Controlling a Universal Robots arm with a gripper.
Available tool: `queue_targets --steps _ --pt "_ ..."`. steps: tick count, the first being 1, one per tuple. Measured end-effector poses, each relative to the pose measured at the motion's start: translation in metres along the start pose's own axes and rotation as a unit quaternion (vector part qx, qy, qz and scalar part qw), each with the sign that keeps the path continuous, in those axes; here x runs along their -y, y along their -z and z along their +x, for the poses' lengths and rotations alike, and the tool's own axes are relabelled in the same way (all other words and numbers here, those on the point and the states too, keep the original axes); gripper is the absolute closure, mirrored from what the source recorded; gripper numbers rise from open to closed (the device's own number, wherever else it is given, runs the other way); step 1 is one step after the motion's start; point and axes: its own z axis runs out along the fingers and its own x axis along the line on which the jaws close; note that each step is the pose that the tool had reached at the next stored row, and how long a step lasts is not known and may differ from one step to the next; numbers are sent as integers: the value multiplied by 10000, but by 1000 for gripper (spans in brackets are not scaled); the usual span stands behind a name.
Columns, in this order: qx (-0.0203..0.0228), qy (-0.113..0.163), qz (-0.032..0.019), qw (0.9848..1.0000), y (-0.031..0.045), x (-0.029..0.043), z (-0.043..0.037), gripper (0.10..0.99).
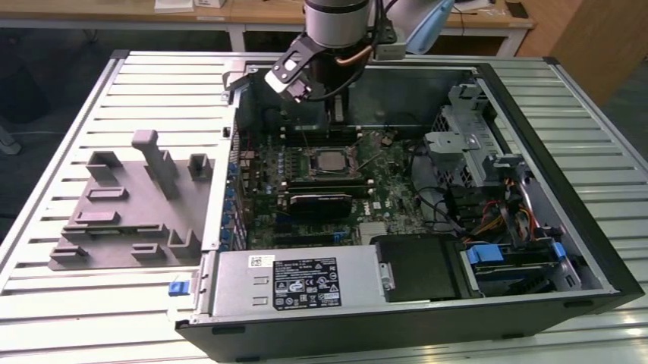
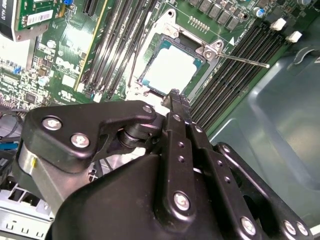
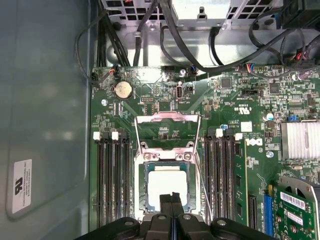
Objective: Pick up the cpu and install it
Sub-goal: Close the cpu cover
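Two banks of memory slots (image 3: 112,180) are flanking the seated cpu (image 3: 167,184); its metal clamp (image 3: 167,119) is standing open, gripper (image 3: 171,196) hovering above, jaws clenched empty.

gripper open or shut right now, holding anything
gripper: shut, nothing held; it hangs just over the cpu, which lies in the socket.
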Motion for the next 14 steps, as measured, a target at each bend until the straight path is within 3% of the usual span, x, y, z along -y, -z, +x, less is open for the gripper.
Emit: queue_targets --steps 14 --pt "-1 0 -1 10000 -17 -217 7 980"
